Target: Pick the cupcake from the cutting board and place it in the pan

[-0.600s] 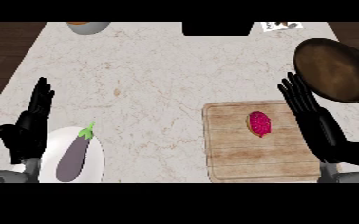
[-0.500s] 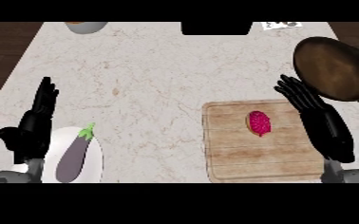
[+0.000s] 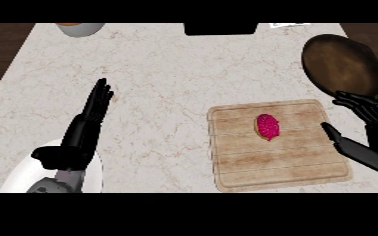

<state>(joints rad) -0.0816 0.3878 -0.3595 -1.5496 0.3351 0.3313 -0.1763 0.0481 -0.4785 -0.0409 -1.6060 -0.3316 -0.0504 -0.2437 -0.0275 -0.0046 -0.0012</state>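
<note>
A cupcake with pink frosting point(image 3: 267, 126) lies on the wooden cutting board point(image 3: 277, 157), in its upper middle. The dark brown pan point(image 3: 341, 67) sits at the right edge, just beyond the board. My right hand point(image 3: 356, 136) is at the board's right edge, open, fingers spread toward the pan's lower rim and thumb over the board; it is apart from the cupcake. My left hand point(image 3: 83, 130) is open at the lower left, fingers straight and pointing up the counter.
A white plate point(image 3: 22, 174) shows at the lower left, mostly hidden under my left forearm. A grey bowl point(image 3: 80, 28) stands at the back left, a black object point(image 3: 220, 28) at the back middle and a paper point(image 3: 289, 24) at the back right.
The view has shifted, so everything sits slightly further left. My right hand has dropped to the board's right edge. My left hand now covers the plate, and the eggplant on it no longer shows.
</note>
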